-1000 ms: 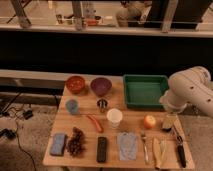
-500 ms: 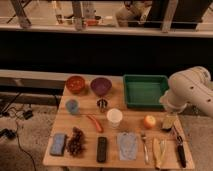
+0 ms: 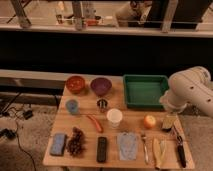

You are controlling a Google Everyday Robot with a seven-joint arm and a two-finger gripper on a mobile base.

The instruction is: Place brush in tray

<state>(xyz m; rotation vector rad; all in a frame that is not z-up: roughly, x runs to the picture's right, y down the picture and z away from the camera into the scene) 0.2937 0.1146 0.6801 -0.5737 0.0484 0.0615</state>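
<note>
The brush (image 3: 179, 150) lies at the table's front right, its black handle pointing to the front edge and its pale tan head (image 3: 168, 123) toward the tray. The green tray (image 3: 145, 92) stands at the back right and holds nothing. My white arm (image 3: 192, 90) comes in from the right. My gripper (image 3: 169, 116) hangs below it well above the table, just in front of the tray's right corner. I cannot tell whether it touches the brush.
An orange bowl (image 3: 76, 84) and a purple bowl (image 3: 100, 86) stand at the back. A white cup (image 3: 114, 117), an orange fruit (image 3: 149, 121), a fork (image 3: 145, 147), a banana (image 3: 159, 152), a black remote (image 3: 102, 149) and grapes (image 3: 76, 141) lie across the table.
</note>
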